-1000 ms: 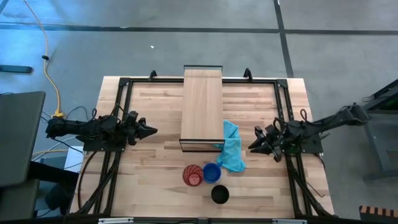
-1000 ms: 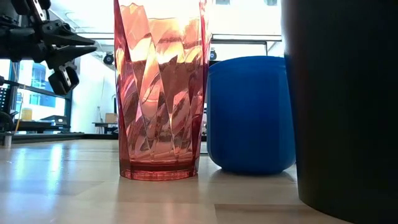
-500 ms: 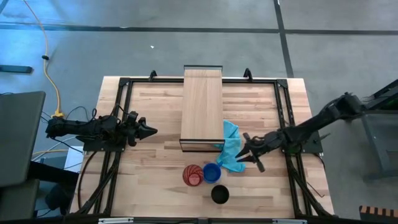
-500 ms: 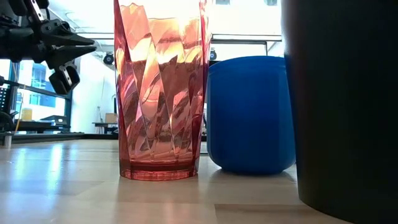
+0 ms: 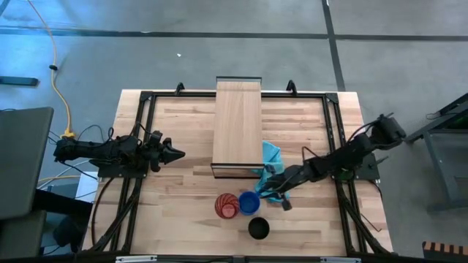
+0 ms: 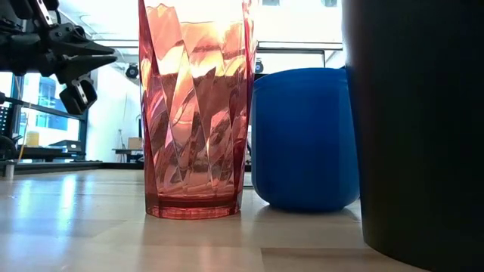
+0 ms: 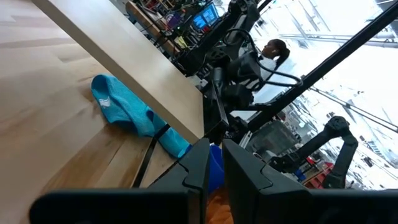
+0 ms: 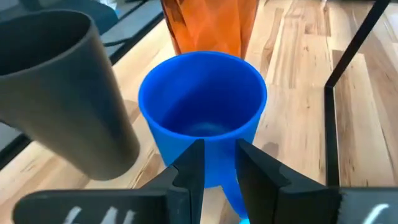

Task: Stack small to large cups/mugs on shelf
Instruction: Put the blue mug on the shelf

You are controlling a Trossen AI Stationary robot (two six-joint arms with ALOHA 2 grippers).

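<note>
The red-orange tumbler (image 5: 227, 206), blue mug (image 5: 249, 202) and black cup (image 5: 258, 229) stand upright on their bases near the table's near edge. All three also fill the low view: tumbler (image 6: 195, 113), mug (image 6: 302, 140), cup (image 6: 423, 121). The light-wood shelf (image 5: 237, 124) stands at the far middle. My right gripper (image 5: 263, 191) reaches over from the right and is open. Its fingers (image 8: 189, 165) sit just off the blue mug's (image 8: 202, 118) right side, by its handle. My left gripper (image 5: 179, 154) waits shut at the left.
A light-blue cloth (image 5: 272, 172) lies crumpled between the shelf's near right corner and the mug, under my right arm. The black cup (image 8: 62, 93) and the tumbler (image 8: 211, 25) stand close beside the mug. A black frame (image 5: 336, 131) runs along the table's sides.
My right gripper has travelled from its place by the table's right side toward the left and near edge, over the cloth, to the blue mug. The arm has stretched out low across the table. The cups and my left arm have kept still.
</note>
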